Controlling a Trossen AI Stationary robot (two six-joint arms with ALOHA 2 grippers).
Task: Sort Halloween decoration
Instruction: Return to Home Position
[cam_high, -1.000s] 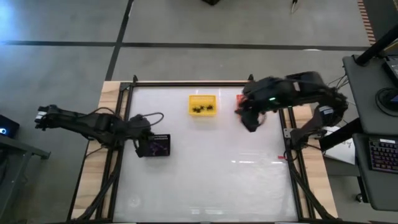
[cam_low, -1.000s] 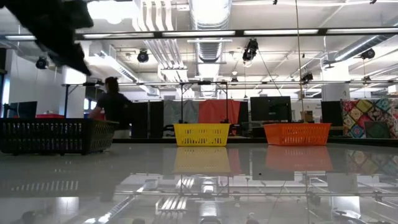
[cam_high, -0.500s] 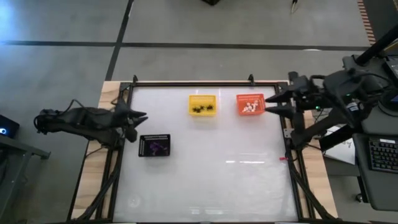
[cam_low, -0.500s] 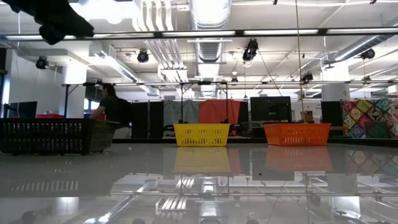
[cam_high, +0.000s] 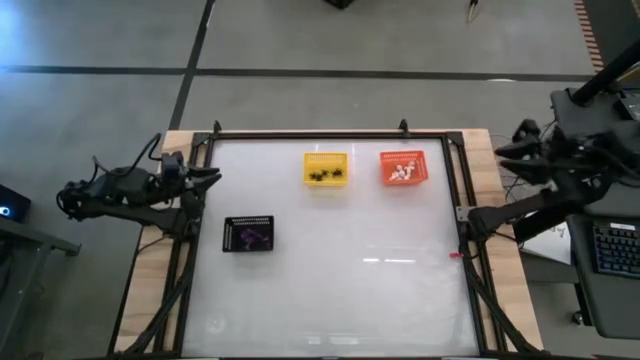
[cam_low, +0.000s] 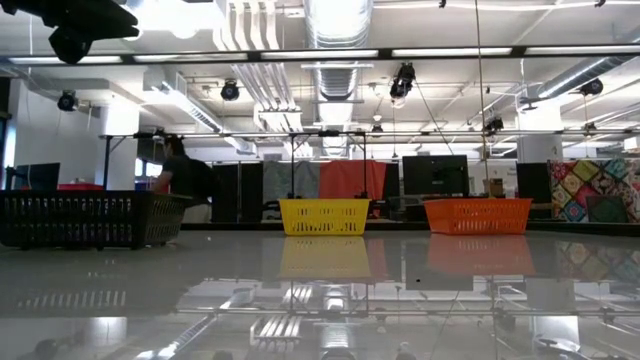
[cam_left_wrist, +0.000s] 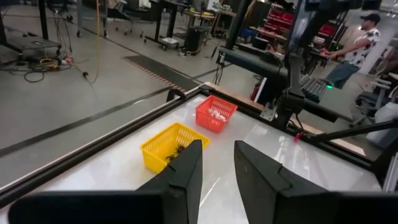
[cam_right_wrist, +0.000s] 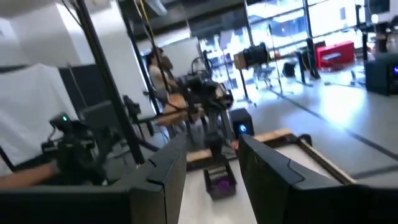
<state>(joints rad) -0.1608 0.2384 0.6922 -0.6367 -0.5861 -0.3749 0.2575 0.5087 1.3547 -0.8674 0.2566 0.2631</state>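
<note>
The Halloween decoration lies sorted in three containers on the white table. Black trinkets (cam_high: 327, 175) sit in the yellow basket (cam_high: 326, 157), white ones (cam_high: 403, 173) in the orange basket (cam_high: 403, 156), and purple ones (cam_high: 250, 239) in the black tray (cam_high: 247, 220). My left gripper (cam_high: 207, 176) hangs open over the table's left rail, pointing level toward the baskets, nothing between its fingers (cam_left_wrist: 186, 171). My right gripper (cam_high: 508, 150) is open beyond the right edge; between its fingers (cam_right_wrist: 168, 168) the black tray (cam_right_wrist: 219, 180) shows far off.
Black metal rails (cam_high: 320, 132) frame the table. Beyond its right edge stands a desk with a keyboard (cam_high: 612, 245). In the low view the yellow basket (cam_low: 323, 215), orange basket (cam_low: 477, 214) and black tray (cam_low: 90, 218) stand in a row; a person (cam_low: 180, 175) is behind them.
My right gripper has drawn back from over the orange basket, past the table's right edge, tipping up to level. My left gripper has pulled away from the black tray toward the left edge, rising and tipping up to level. The baskets and tray have stayed put.
</note>
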